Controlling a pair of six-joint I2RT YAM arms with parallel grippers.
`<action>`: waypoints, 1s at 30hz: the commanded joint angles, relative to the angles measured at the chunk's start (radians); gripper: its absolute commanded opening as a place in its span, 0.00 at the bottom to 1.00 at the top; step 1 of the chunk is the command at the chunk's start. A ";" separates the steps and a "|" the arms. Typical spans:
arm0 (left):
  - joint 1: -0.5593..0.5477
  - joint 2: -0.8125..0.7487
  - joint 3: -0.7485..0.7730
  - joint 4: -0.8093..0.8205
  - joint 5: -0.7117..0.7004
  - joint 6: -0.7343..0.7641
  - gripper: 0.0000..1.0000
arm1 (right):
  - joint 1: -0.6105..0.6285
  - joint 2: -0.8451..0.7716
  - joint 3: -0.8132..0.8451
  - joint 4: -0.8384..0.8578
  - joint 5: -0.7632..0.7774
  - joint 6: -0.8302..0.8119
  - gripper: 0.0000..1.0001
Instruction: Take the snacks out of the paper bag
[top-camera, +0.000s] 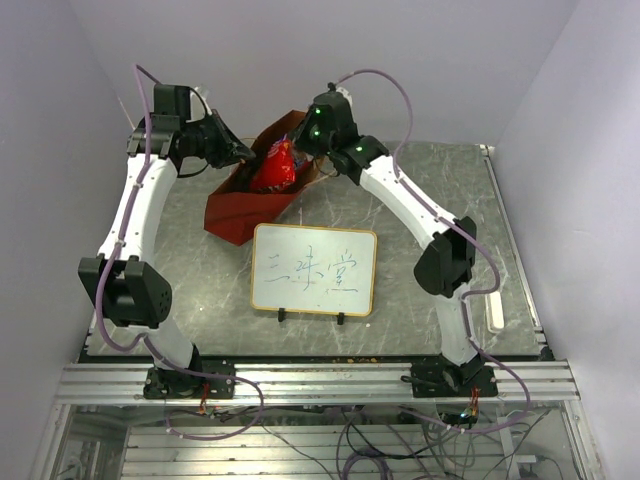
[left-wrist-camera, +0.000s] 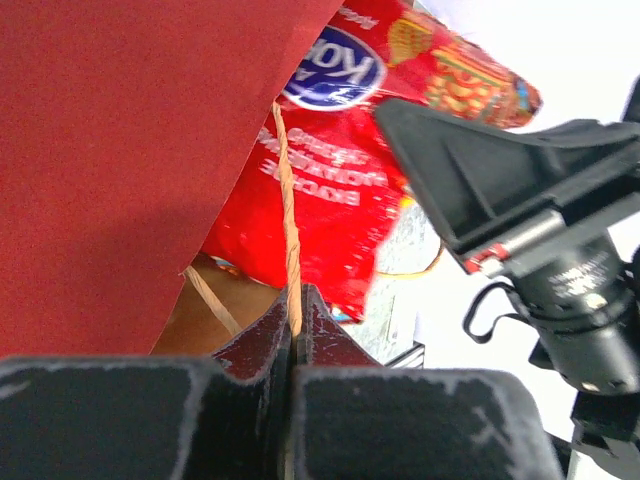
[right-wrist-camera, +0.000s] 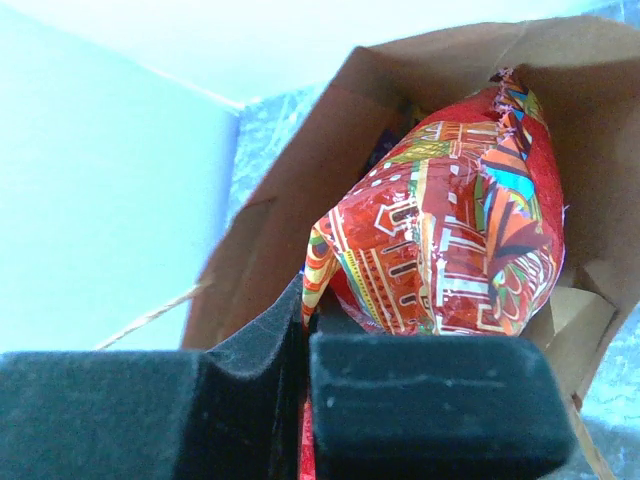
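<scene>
The paper bag stands upright on the surface. Its mouth sits between the two claws and its closed end points down. The left claw is at the left rim of the mouth, with the bag's string handle pinched between its fingers. Just right of that claw, the chip bag rests in the mouth, partly sticking out. The right claw is on the chip bag's far right side, clamped on the packet's edge. Nearer than both claws, a whiteboard stands upright on the surface, just beside the paper bag's closed end.
</scene>
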 joint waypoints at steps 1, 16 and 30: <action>0.007 0.020 0.048 0.022 0.056 -0.013 0.07 | -0.012 -0.121 0.078 0.164 0.000 -0.024 0.00; 0.049 -0.006 -0.006 0.040 0.080 -0.016 0.07 | -0.065 -0.215 0.231 0.091 -0.024 -0.067 0.00; 0.074 0.008 0.028 0.019 0.092 -0.007 0.07 | -0.319 -0.454 -0.027 0.007 0.082 -0.186 0.00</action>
